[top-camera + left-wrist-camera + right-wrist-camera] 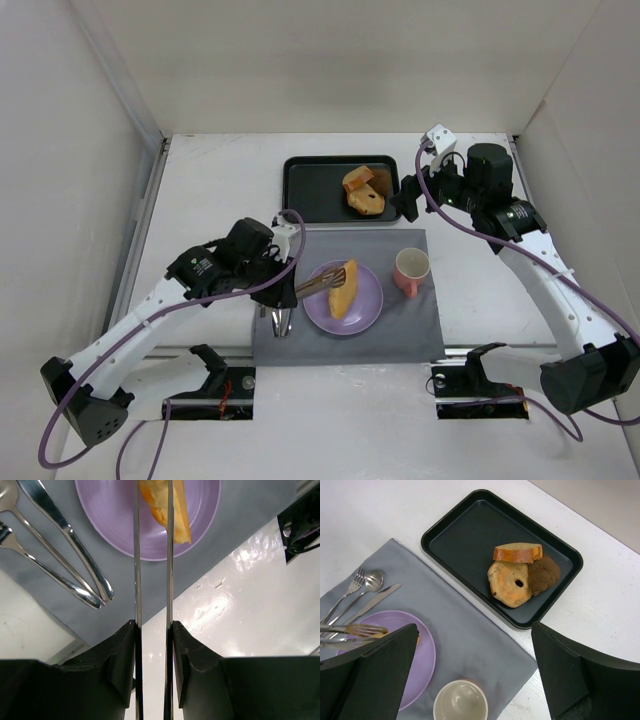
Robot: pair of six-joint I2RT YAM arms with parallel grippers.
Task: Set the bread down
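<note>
The bread (343,290), an elongated golden-yellow piece, lies on the purple plate (368,305) on the grey mat. My left gripper (284,260) is shut on metal tongs (318,283), whose tips reach the bread's upper end. In the left wrist view the two tong blades (136,555) run from my left gripper (152,625) up to the bread (179,517) over the plate (105,510); I cannot tell whether they pinch it. My right gripper (408,197) is open and empty, hovering by the tray's right end; in its own view (474,627) its left finger hides most of the bread.
A black tray (310,190) at the back holds a bread slice (517,552), a ring-shaped bagel (507,584) and a brown chunk (544,574). A pink cup (411,270) stands right of the plate. A fork, spoon and knife (280,320) lie left of it. White walls enclose the table.
</note>
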